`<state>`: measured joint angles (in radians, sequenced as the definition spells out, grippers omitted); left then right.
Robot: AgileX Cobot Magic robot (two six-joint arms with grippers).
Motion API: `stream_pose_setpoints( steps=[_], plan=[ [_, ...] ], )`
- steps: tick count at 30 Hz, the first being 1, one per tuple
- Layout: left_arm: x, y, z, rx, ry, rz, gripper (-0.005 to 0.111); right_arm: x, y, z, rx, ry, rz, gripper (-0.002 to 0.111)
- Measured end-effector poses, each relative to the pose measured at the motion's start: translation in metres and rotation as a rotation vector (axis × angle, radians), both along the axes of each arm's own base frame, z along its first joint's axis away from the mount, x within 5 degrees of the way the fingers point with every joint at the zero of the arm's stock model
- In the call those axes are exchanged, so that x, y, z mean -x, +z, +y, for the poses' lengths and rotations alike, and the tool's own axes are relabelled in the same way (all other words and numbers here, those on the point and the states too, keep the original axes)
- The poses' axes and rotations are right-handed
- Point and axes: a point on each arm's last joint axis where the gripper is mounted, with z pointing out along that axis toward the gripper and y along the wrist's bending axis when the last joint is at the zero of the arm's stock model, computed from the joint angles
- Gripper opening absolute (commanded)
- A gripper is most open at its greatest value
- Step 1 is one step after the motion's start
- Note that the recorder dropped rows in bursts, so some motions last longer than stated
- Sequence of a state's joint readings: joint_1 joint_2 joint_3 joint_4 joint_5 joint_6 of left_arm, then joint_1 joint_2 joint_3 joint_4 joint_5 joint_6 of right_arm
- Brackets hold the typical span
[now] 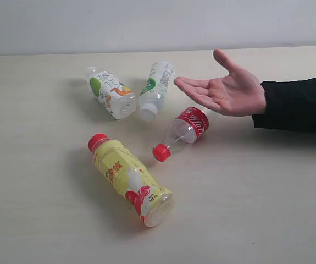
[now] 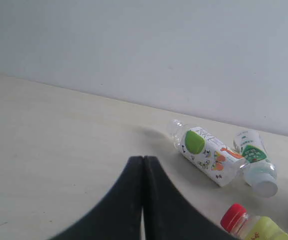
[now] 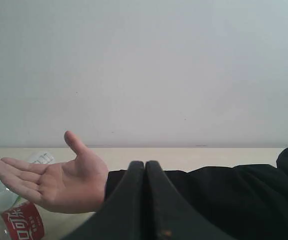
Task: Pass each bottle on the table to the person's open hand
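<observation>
Four bottles lie on their sides on the table (image 1: 31, 165). The yellow-labelled red-capped bottle (image 1: 130, 179) is nearest the front. The clear red-labelled bottle (image 1: 185, 131) lies just below the person's open hand (image 1: 223, 88), which hovers palm up from the right. Two white-capped bottles lie behind: one (image 1: 111, 92) to the left, another (image 1: 156, 89) beside it. Neither gripper shows in the exterior view. My left gripper (image 2: 144, 160) is shut and empty, short of the white-green bottle (image 2: 206, 155). My right gripper (image 3: 145, 164) is shut and empty in front of the black sleeve (image 3: 224, 195), the hand (image 3: 53, 177) beside it.
A pale wall (image 1: 147, 22) rises behind the table's far edge. The person's black-sleeved arm (image 1: 298, 102) crosses the right side of the table.
</observation>
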<state>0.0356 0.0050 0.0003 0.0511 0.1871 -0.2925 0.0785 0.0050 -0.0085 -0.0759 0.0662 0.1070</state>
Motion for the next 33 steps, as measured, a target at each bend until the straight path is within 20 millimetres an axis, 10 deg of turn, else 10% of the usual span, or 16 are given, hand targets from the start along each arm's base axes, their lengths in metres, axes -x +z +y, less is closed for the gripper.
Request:
stream_pose_setpoints(
  steps=[24, 33],
  plan=[
    [0.000, 0.000, 0.000, 0.000, 0.000, 0.000, 0.000, 0.008, 0.035, -0.003, -0.480, 0.076, -0.358, 0.000],
    [0.000, 0.000, 0.000, 0.000, 0.000, 0.000, 0.000, 0.007, 0.080, 0.001, -0.497, 0.170, -0.537, 0.000]
  ],
)
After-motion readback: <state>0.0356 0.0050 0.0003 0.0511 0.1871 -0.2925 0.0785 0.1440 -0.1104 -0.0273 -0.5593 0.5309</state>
